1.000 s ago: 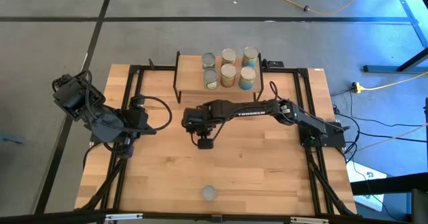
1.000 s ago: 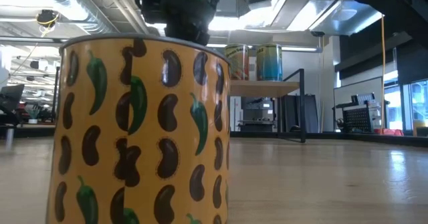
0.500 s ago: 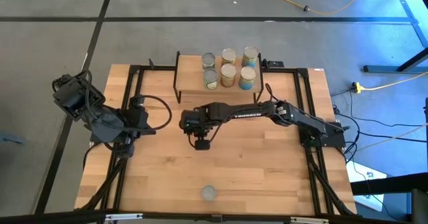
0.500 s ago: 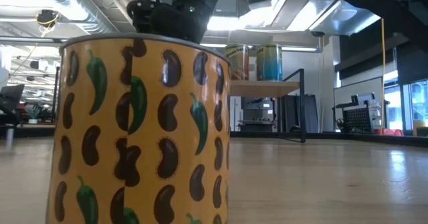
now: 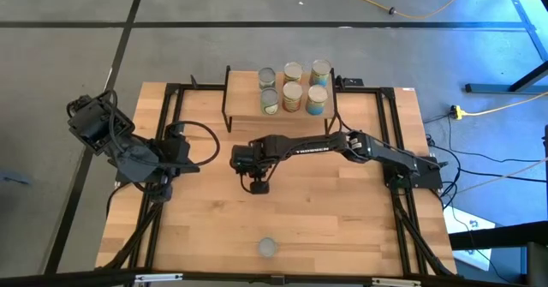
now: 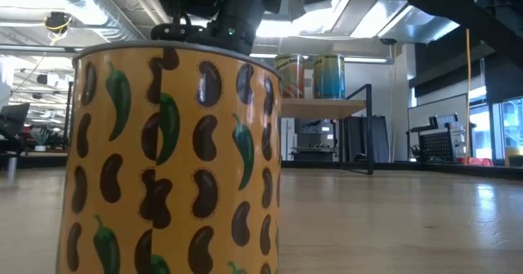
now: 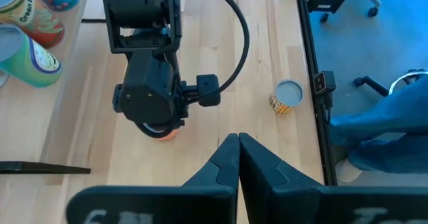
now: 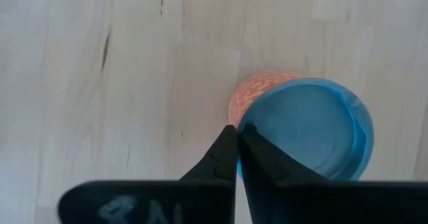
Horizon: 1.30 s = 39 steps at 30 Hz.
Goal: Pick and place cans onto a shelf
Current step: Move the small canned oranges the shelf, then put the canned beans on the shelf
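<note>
An orange-red can (image 8: 264,90) with a blue top stands upright on the table's middle. My right gripper (image 8: 237,136) hangs over it pointing down, fingers shut, their tips at the top's rim. In the high view this gripper (image 5: 257,184) hides the can; the left wrist view shows a sliver of the can (image 7: 164,134) under it. Several cans (image 5: 294,87) stand on the shelf (image 5: 244,107) at the table's far edge. A yellow bean can (image 5: 268,248) stands alone near the near edge. My left gripper (image 7: 238,144) waits shut, raised over the table's left side. My right gripper comes at the orange-red can from above, its shut fingertips (image 8: 227,140) over the rim of the can's top (image 8: 249,120). I cannot tell whether they touch it. The can stands upright on the table.
The yellow bean can (image 6: 172,159) fills the low view's left, with the shelf and two cans (image 6: 315,76) behind it. A black frame (image 5: 171,107) runs along the table's sides. Bare wood lies between the middle and the near edge.
My right gripper has sunk toward the orange-red can and drifted a little toward the table's left edge. The cans have stayed where they were.
</note>
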Motion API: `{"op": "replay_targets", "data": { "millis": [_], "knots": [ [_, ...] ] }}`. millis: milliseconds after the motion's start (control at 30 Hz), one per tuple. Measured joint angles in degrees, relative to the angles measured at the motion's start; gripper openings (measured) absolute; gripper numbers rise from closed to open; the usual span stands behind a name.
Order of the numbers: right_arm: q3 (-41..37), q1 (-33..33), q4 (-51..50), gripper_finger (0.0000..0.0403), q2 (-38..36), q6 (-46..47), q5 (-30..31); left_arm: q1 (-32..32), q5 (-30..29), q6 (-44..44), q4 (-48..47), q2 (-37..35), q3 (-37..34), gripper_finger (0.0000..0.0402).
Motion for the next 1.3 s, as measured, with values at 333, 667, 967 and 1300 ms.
{"op": "replay_targets", "data": {
  "millis": [333, 667, 967, 1300],
  "knots": [
    [0.41, 0.02, -0.26, 0.0044, 0.0, 1.74, -0.29, 0.0, 0.02, 0.09, 0.0, 0.0, 0.0, 0.0],
    [5.14, 1.44, 0.69, 0.0047, -2.9, 1.79, -0.27, 0.0, 1.02, 1.64, 0.04, 0.0, 0.0, 0.0],
    [5.11, 3.0, -1.29, 0.0047, -7.63, 0.08, -0.21, -0.02, 1.51, 0.87, 0.0, 0.17, 0.0, 0.0001],
    [5.14, 5.26, -3.76, 0.0048, -13.64, 0.07, 2.07, 0.44, 2.13, 0.03, 0.02, 0.17, 0.0, 0.0052]
  ]
}}
